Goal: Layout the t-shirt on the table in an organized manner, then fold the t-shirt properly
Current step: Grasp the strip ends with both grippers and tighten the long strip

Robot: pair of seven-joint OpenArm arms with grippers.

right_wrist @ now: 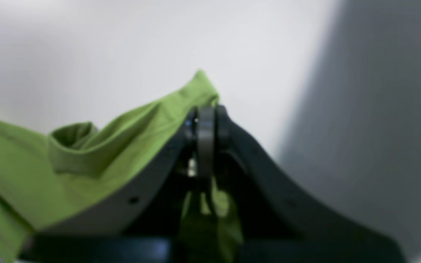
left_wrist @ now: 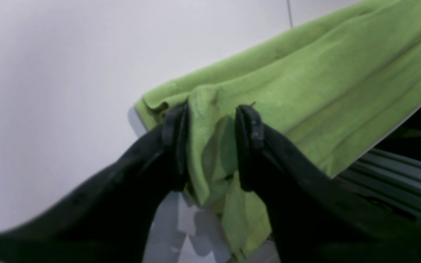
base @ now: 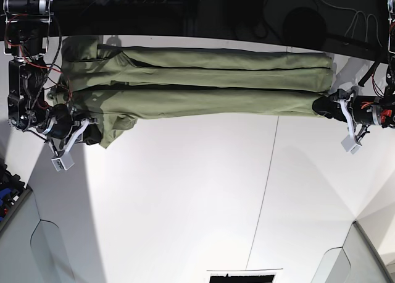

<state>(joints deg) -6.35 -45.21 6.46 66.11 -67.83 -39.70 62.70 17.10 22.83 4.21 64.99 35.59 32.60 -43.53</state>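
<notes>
The olive green t-shirt lies stretched in long lengthwise folds along the far side of the white table. My right gripper is at its left end in the base view. In the right wrist view that gripper is shut on a corner of the t-shirt, and fabric hangs below the jaws. My left gripper is at the other end. Its fingers stand apart around a loose bunch of the t-shirt, so it is open.
A thin dark seam crosses the table. Dark background and cables run behind the far edge. Grey rounded panels sit at the near corners. A ribbed grey surface shows beyond the shirt's edge in the left wrist view.
</notes>
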